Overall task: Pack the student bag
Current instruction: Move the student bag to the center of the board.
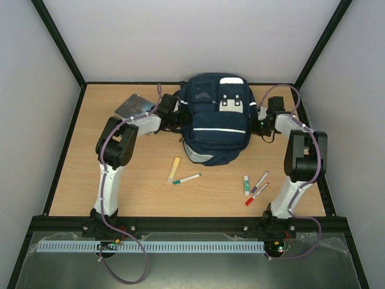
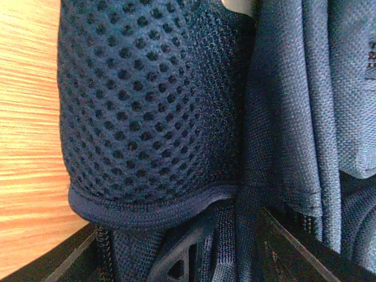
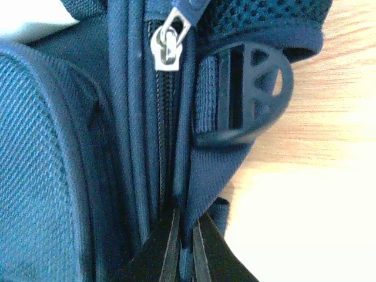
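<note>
The right fingers are pressed together on a thin fold of the student bag, just beside its zipper. The silver zipper pull and a black buckle are near them. The left fingers stand apart, with the bag's side by the mesh pocket between them; whether they press it I cannot tell. The bag lies at the middle of the far edge of the counter, between both arms. Several markers lie nearer the front edge, apart from the bag.
</note>
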Action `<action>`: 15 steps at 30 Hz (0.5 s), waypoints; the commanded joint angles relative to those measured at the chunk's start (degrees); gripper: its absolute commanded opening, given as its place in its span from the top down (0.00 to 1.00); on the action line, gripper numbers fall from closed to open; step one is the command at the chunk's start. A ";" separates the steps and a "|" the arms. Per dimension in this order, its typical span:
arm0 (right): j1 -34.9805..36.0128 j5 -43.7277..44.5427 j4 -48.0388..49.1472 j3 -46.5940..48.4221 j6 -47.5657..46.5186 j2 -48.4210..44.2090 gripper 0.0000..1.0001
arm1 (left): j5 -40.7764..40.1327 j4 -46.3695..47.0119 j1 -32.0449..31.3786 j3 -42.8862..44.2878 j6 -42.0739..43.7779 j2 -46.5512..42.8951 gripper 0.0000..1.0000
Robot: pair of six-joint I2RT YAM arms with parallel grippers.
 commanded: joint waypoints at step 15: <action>-3.17 -8.63 -2.63 -5.90 -5.68 -27.69 0.42 | -2.22 -15.61 -0.26 -8.75 14.13 -22.90 0.01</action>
